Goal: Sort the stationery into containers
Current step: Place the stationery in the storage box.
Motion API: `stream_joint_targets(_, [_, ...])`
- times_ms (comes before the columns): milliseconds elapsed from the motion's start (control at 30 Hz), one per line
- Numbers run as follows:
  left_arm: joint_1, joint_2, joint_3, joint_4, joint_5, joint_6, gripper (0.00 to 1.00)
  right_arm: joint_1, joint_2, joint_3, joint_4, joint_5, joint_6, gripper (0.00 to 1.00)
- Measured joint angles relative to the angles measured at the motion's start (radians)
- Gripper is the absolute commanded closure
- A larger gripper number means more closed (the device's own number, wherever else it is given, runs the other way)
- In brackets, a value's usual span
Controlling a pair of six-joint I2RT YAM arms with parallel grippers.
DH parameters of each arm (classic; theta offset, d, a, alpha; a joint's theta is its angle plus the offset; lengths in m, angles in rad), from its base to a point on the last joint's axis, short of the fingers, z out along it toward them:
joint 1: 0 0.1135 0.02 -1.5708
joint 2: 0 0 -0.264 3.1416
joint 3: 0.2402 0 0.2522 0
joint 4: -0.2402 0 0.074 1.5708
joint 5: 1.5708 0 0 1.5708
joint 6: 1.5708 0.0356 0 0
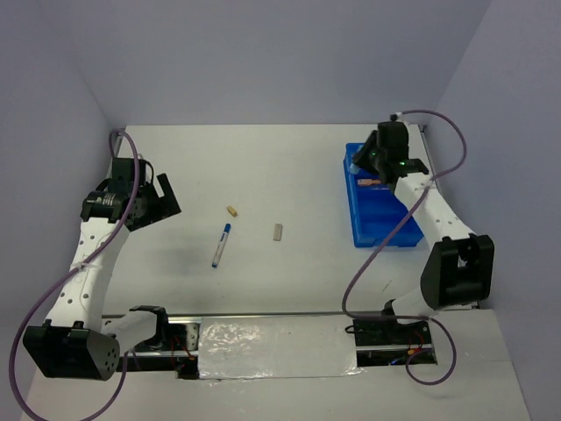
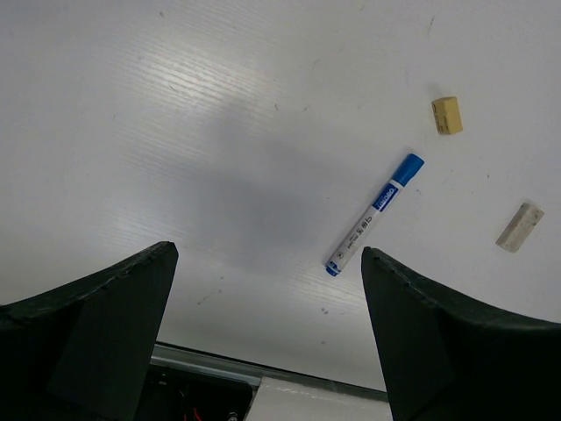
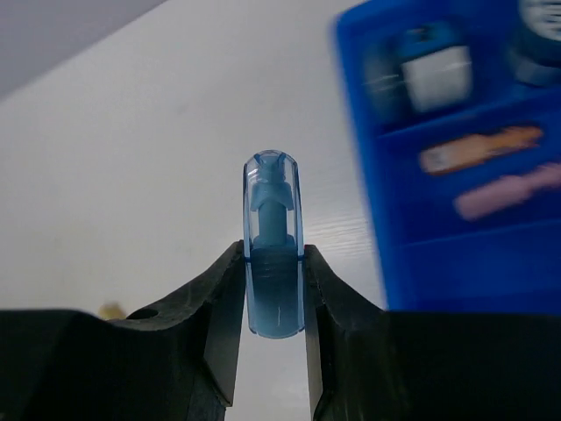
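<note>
My right gripper [image 3: 273, 263] is shut on a blue capsule-shaped piece [image 3: 272, 219], held upright just left of the blue tray [image 3: 491, 281]. From above this gripper [image 1: 366, 160] hovers at the tray's [image 1: 386, 230] far left corner. The tray holds rolls [image 3: 429, 74], an orange piece [image 3: 478, 149] and a pink piece [image 3: 513, 190]. My left gripper [image 2: 267, 324] is open and empty above the table at the left [image 1: 158, 197]. A white pen with blue cap [image 1: 221, 245], a tan stub [image 1: 232, 210] and a grey stub [image 1: 279, 231] lie on the table; all three show in the left wrist view: pen [image 2: 372, 215], tan stub [image 2: 447, 115], grey stub [image 2: 519, 226].
Purple walls close the table at the back and both sides. A metal rail with wiring [image 1: 272, 338] runs along the near edge between the arm bases. The right arm's cable [image 1: 372, 254] loops over the table beside the tray.
</note>
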Motion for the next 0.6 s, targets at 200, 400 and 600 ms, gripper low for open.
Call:
stream_joint_targets(200, [0.000,0.025,0.009,0.008,0.066,0.044,0.01,-0.232,0.138,0.042,-0.111,0.114,0.257,1.00])
stream_joint_targets(400, [-0.020,0.099,0.082,0.005,0.092,0.072,0.01,-0.278,0.330,0.183,-0.245,0.159,0.439,0.93])
stream_joint_targets(600, [-0.049,0.121,0.116,0.007,0.104,0.072,0.01,-0.301,0.350,0.223,-0.286,0.171,0.536,0.75])
